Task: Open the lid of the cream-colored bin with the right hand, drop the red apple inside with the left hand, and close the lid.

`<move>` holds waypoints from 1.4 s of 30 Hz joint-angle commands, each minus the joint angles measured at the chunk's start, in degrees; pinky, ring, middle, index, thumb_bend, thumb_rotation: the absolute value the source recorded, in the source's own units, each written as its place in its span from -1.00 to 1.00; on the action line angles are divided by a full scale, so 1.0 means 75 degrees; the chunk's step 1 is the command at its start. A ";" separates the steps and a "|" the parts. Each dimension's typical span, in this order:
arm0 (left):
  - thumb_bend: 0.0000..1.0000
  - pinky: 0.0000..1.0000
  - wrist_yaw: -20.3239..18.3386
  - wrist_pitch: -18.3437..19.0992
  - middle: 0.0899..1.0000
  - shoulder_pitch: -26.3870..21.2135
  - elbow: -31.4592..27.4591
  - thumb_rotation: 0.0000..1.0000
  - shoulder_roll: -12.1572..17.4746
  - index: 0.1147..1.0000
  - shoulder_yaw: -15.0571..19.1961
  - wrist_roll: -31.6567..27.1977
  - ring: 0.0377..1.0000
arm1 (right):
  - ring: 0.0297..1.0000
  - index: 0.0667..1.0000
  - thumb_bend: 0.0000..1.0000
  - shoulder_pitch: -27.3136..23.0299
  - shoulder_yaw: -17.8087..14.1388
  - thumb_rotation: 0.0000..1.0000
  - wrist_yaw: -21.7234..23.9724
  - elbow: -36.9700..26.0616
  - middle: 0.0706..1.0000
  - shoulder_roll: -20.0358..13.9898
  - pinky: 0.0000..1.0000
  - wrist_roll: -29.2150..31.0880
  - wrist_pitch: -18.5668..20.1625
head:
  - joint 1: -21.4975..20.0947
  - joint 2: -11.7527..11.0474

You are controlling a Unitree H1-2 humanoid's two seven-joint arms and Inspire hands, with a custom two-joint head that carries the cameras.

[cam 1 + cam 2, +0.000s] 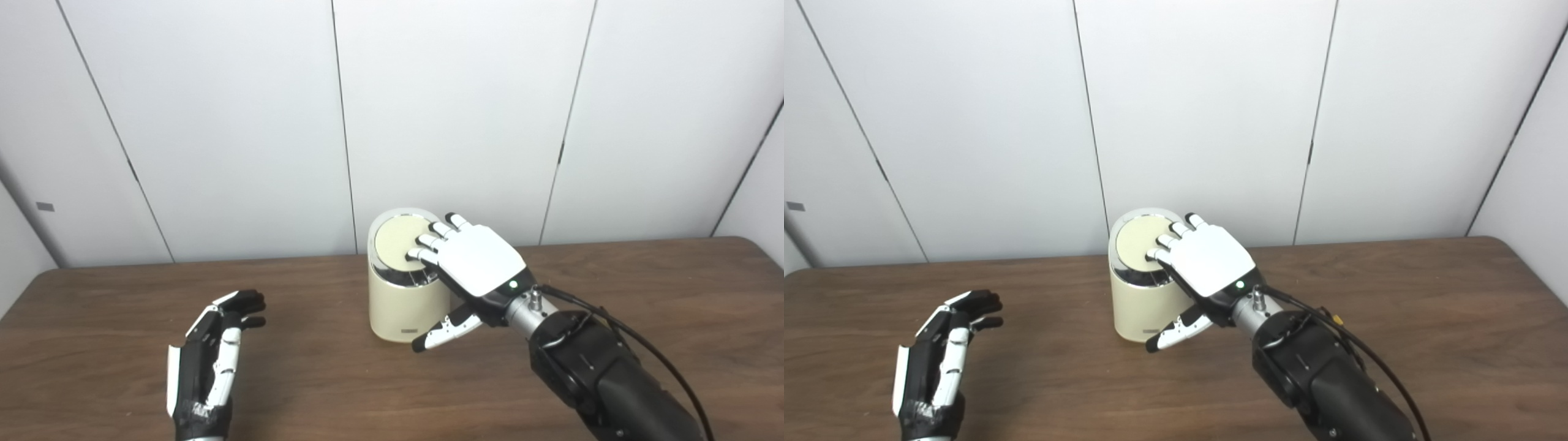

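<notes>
The cream-colored bin [401, 306] stands upright on the brown table [306, 380], near its far edge. Its round lid [398, 244] sits flat in a chrome rim and is down. My right hand [474, 263] is open, palm down, over the bin's right side; its fingertips [422, 245] rest on the lid and its thumb hangs beside the bin's front. My left hand [211, 355] is open and empty, well above the table at the left, well apart from the bin. No red apple shows in either view.
A white panelled wall [429, 110] rises right behind the table's far edge. The table's bare wood stretches to the right of the bin [1427, 318] and between my left hand and the bin.
</notes>
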 commanded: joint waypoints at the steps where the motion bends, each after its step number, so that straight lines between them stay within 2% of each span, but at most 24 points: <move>1: -0.33 0.28 0.0045 -0.0217 0.34 -0.0239 -0.0158 0.32 0.0026 0.28 0.0006 0.0077 0.38 | 0.79 0.55 0.63 0.0122 -0.0351 0.57 -0.0026 -0.0047 0.71 -0.0101 0.80 0.0242 0.0033 | -0.0009 0.0004; 2: -0.31 0.29 0.0052 -0.0218 0.34 -0.0236 -0.0162 0.32 0.0027 0.28 0.0004 0.0076 0.38 | 0.76 0.54 0.61 0.0171 -0.0461 0.54 -0.0150 -0.0117 0.69 -0.0066 0.76 0.0388 -0.0002 | 0.0005 -0.0005; 6: -0.32 0.27 0.0064 -0.0265 0.34 -0.0245 -0.0137 0.31 0.0049 0.28 -0.0003 0.0043 0.38 | 0.63 0.58 0.50 0.0580 -0.1285 0.47 -0.1443 -0.0412 0.62 0.0391 0.57 0.1652 -0.0291 | -0.0016 -0.0017; 8: -0.34 0.29 0.0051 -0.0226 0.35 -0.0238 -0.0141 0.32 0.0064 0.28 -0.0014 0.0014 0.38 | 0.76 0.81 0.46 0.0763 -0.1595 0.60 -0.2010 -0.0427 0.76 0.0610 0.62 0.2022 -0.0427 | -0.0013 -0.0029; 9: -0.34 0.30 0.0043 -0.0195 0.35 -0.0232 -0.0151 0.32 0.0070 0.29 -0.0024 0.0004 0.38 | 0.79 0.85 0.46 0.0876 -0.1752 0.63 -0.2392 -0.0354 0.79 0.0703 0.63 0.2190 -0.0559 | -0.0012 -0.0034; 10: -0.34 0.31 0.0039 -0.0177 0.35 -0.0229 -0.0156 0.32 0.0074 0.29 -0.0031 0.0000 0.39 | 0.91 0.94 0.45 0.0940 -0.1838 0.74 -0.2636 -0.0286 0.91 0.0751 0.74 0.2280 -0.0655 | -0.0011 -0.0038; 12: -0.33 0.32 0.0035 -0.0180 0.36 -0.0230 -0.0132 0.32 0.0084 0.29 -0.0036 -0.0010 0.39 | 0.98 0.99 0.45 0.1045 -0.1957 0.83 -0.3034 -0.0172 0.98 0.0806 0.82 0.2398 -0.0785 | -0.0011 -0.0050; 20: -0.33 0.33 0.0008 -0.0244 0.37 -0.0231 -0.0082 0.30 0.0103 0.29 -0.0057 -0.0046 0.40 | 1.00 1.00 0.44 0.1372 -0.2172 0.87 -0.3637 -0.0179 1.00 0.1044 0.99 0.2808 -0.0802 | 0.0003 -0.0077; 23: -0.30 0.32 0.0052 -0.0242 0.36 -0.0234 -0.0079 0.30 0.0082 0.28 -0.0041 0.0000 0.40 | 1.00 1.00 0.40 0.1531 -0.2266 0.83 -0.4131 -0.0006 1.00 0.1102 1.00 0.3062 -0.1086 | 0.0003 -0.0077; 25: -0.29 0.32 0.0039 -0.0292 0.36 -0.0238 -0.0072 0.28 0.0087 0.28 -0.0035 -0.0043 0.39 | 1.00 1.00 0.34 0.1713 -0.2501 0.79 -0.4849 0.0417 1.00 0.1240 0.93 0.3723 -0.1769 | 0.0030 -0.0089; 28: -0.34 0.29 0.0064 -0.0332 0.35 -0.0243 -0.0078 0.26 0.0082 0.28 -0.0012 -0.0042 0.39 | 0.93 0.99 0.15 0.1893 -0.2801 0.68 -0.5592 0.0998 0.99 0.1426 0.79 0.4466 -0.2616 | 0.0028 -0.0086; 31: -0.37 0.28 0.0051 -0.0379 0.35 -0.0257 -0.0042 0.20 0.0103 0.27 0.0018 -0.0106 0.39 | 0.79 0.81 -0.15 0.2195 -0.3093 0.53 -0.6286 0.1663 0.84 0.1600 0.62 0.5099 -0.3537 | 0.0045 -0.0076; 32: -0.36 0.28 0.0033 -0.0377 0.35 -0.0257 -0.0038 0.17 0.0112 0.28 0.0024 -0.0150 0.39 | 0.68 0.71 -0.27 0.2304 -0.3194 0.46 -0.6495 0.1901 0.75 0.1635 0.46 0.5287 -0.3904 | 0.0048 -0.0073; 34: -0.35 0.27 0.0075 -0.0303 0.35 -0.0251 -0.0055 0.05 0.0108 0.28 0.0066 -0.0160 0.38 | 0.56 0.58 -0.40 0.2519 -0.3232 0.04 -0.6894 0.2315 0.62 0.1599 0.33 0.5662 -0.4350 | 0.0056 -0.0067; 35: -0.37 0.25 0.0110 -0.0261 0.34 -0.0248 -0.0062 -0.06 0.0095 0.28 0.0087 -0.0138 0.37 | 0.48 0.52 -0.46 0.2604 -0.3162 -0.22 -0.7090 0.2494 0.53 0.1523 0.27 0.5865 -0.4420 | 0.0056 -0.0065; 38: -0.38 0.23 0.0128 -0.0217 0.34 -0.0226 -0.0031 -0.41 0.0101 0.28 0.0130 -0.0141 0.35 | 0.36 0.42 -0.50 0.2784 -0.2764 -0.74 -0.7576 0.3069 0.41 0.1183 0.15 0.6544 -0.4436 | 0.0063 -0.0044; 39: -0.38 0.22 0.0129 -0.0196 0.34 -0.0206 -0.0017 -0.46 0.0103 0.28 0.0133 -0.0125 0.35 | 0.34 0.41 -0.50 0.2844 -0.2641 -0.81 -0.7675 0.3277 0.40 0.1106 0.13 0.6829 -0.4437 | 0.0073 -0.0027; 42: -0.37 0.20 0.0153 -0.0197 0.35 -0.0145 0.0054 -0.58 0.0112 0.28 0.0154 -0.0049 0.35 | 0.30 0.36 -0.45 0.3021 -0.2395 -0.64 -0.7626 0.3482 0.35 0.1049 0.13 0.7597 -0.4437 | 0.0070 0.0018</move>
